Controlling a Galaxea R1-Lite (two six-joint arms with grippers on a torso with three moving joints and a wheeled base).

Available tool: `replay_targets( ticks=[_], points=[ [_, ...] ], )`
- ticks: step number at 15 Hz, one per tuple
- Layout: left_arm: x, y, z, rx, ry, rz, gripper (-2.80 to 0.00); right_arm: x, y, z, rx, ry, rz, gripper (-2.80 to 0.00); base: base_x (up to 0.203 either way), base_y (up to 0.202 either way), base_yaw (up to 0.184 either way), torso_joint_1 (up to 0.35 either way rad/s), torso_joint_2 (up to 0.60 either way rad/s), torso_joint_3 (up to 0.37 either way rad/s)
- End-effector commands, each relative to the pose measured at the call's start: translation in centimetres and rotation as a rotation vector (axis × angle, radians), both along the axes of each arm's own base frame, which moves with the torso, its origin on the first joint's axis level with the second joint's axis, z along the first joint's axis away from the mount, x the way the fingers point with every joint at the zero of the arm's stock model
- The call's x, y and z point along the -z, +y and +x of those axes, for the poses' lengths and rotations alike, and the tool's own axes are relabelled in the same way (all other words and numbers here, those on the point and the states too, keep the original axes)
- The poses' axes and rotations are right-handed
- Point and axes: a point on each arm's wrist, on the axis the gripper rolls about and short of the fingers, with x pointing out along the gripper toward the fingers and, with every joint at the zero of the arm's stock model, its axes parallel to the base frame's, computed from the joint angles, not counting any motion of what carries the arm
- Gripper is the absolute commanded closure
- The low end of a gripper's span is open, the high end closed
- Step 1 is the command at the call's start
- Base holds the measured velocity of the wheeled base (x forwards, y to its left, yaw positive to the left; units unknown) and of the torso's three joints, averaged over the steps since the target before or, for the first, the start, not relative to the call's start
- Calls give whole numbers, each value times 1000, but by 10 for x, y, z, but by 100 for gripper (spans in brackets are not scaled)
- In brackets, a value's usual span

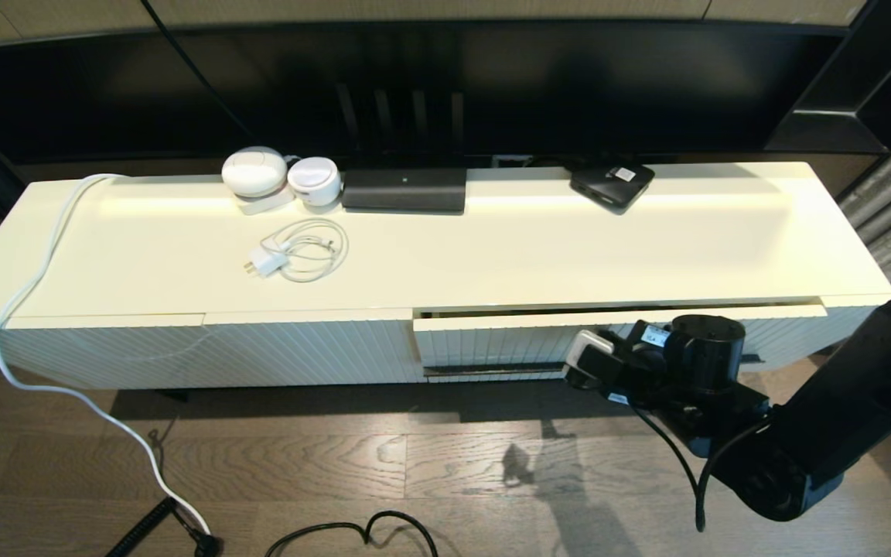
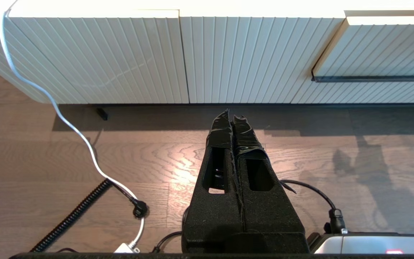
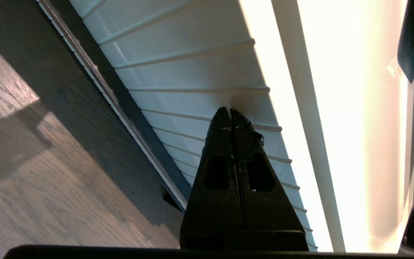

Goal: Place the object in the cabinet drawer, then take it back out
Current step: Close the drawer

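**Right gripper pressed shut against a drawer front standing slightly proud**

Going left to right: a white cable [image 1: 35, 255] trailed off the cabinet's left end down to the floor. The left gripper [image 2: 233, 118] hung low over the wooden floor, well clear of the ribbed front, its fingers pressed together on nothing; it looked parked, out of the working arm's way.

On the cabinet top [image 1: 530, 247] sat two round white devices [image 1: 279, 178], a coiled white charger [image 1: 298, 251], a long black rectangular device [image 1: 404, 189] and, further right, a flat black box with a white label [image 1: 612, 184]. None of these was the task's thing.

The umbrella showed in no view; it may have lain inside the drawer, though that could not be confirmed.

The cabinet drawer [image 1: 492, 340] stood slightly out from the cabinet face, a dark slit showing along its top edge. The right gripper [image 3: 230, 112] had its fingers closed, empty, with the tips at or touching the ribbed front above the black bar handle [image 2: 372, 78]. Closed fingers make a blunt pusher, so this was probably a push to shut the drawer.

Nothing blocked the drawer front. The handle below the tips was the nearest thing to catch on.
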Motion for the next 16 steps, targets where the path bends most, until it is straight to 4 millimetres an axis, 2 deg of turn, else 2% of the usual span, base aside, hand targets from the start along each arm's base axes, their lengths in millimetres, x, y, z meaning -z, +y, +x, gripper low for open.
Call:
replay_targets(
  ticks=[1, 5, 9, 11, 13, 14, 15, 16],
  points=[
    [0, 0, 0, 0, 1, -1, 0, -1, -1, 5, 8, -11, -2, 0, 0, 0, 0, 0, 0, 0],
    [0, 0, 0, -1, 2, -1, 0, -7, 1, 15, 17, -22, 4, 0, 0, 0, 0, 0, 0, 0],
    [0, 0, 0, -1, 0, -1, 0, -11, 0, 17, 20, -21, 4, 0, 0, 0, 0, 0, 0, 0],
    [0, 0, 0, 0, 2, -1, 0, -24, -3, 7, 19, -19, 7, 0, 0, 0, 0, 0, 0, 0],
    [0, 0, 0, 0, 0, -1, 0, -23, -4, 4, 18, 2, -1, 0, 0, 0, 0, 0, 0, 0],
    [0, 0, 0, -1, 2, -1, 0, -27, -7, -4, 18, 21, -9, 0, 0, 0, 0, 0, 0, 0],
    [0, 0, 0, 0, 0, -1, 0, -40, -12, -15, 18, 27, -9, 0, 0, 0, 0, 0, 0, 0],
    [0, 0, 0, 0, 0, -1, 0, -61, -18, -32, 19, 15, 1, 0, 0, 0, 0, 0, 0, 0]
  ],
)
